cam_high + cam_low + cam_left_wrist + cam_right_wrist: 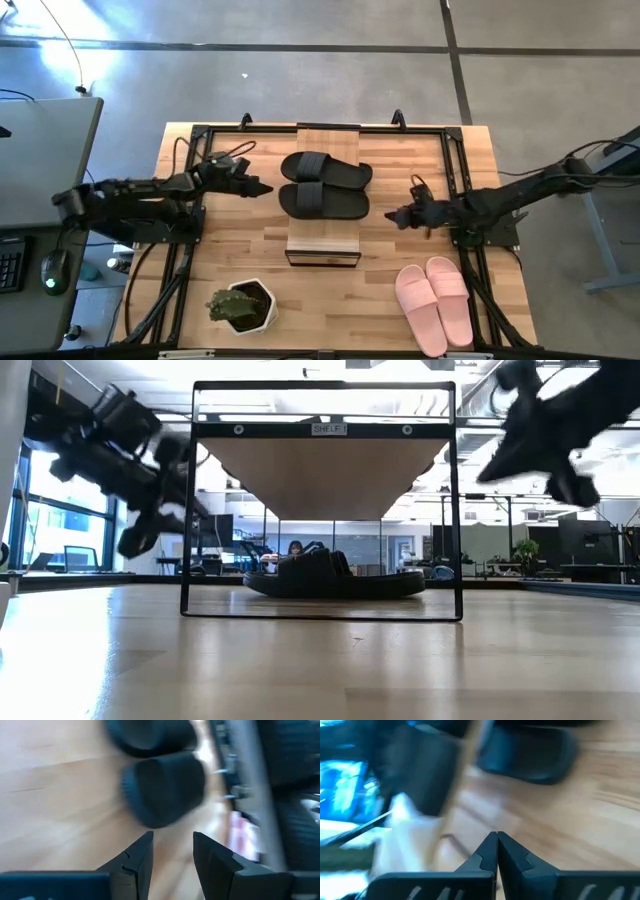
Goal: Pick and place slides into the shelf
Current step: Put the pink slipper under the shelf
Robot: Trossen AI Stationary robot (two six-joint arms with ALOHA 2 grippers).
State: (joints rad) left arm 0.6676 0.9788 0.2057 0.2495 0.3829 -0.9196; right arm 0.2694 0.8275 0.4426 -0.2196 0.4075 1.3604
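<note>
Ideally the right gripper (fingers pressed together, empty) opens, swings to the pink slides; left gripper, slightly parted, holds nothing, beside the shelf.

The high view looks straight down on the whole table, with both arms reaching in from either side, while the low view sits at tabletop height and looks level across the wood, through the shelf frame into the room behind. Each wrist view looks forward past its own arm's fingers, close to the tabletop. The black slides at the shelf show in all four views, from above, from the side, and close up.
</note>
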